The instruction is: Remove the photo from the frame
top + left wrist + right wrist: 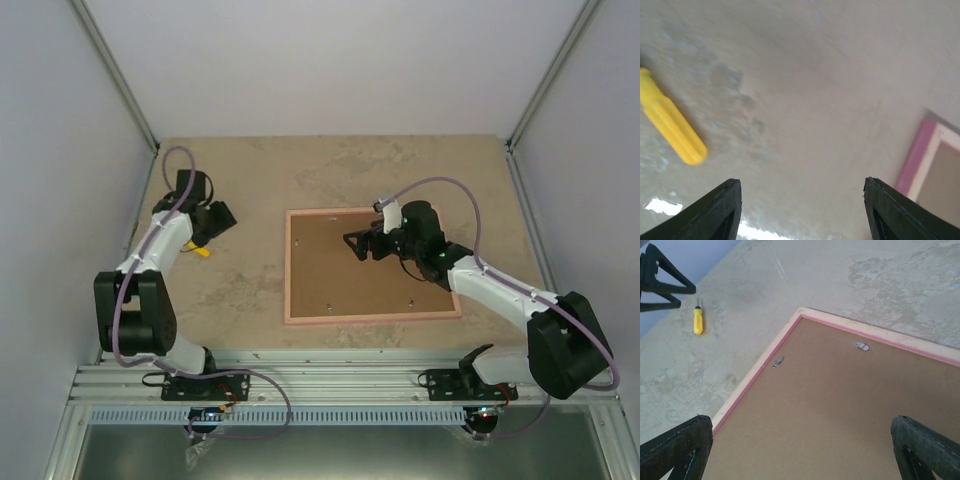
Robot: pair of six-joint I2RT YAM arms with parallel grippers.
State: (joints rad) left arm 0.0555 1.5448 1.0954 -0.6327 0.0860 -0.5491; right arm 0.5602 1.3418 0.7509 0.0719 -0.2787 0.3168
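Beige mottled stone-look tabletop (230,300). Plain white walls (330,60) behind it and on both sides. Grey metal posts (118,80) at its back corners, slotted aluminium rail (330,382) along its front. Soft, even light.

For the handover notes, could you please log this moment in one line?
frame: back up | left gripper: open, empty, near yellow screwdriver | right gripper: open, above frame back | photo: unseen

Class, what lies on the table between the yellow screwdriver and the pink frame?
Nothing: only bare tabletop separates the screwdriver from the frame. The right wrist view shows this plainly, the top view too.
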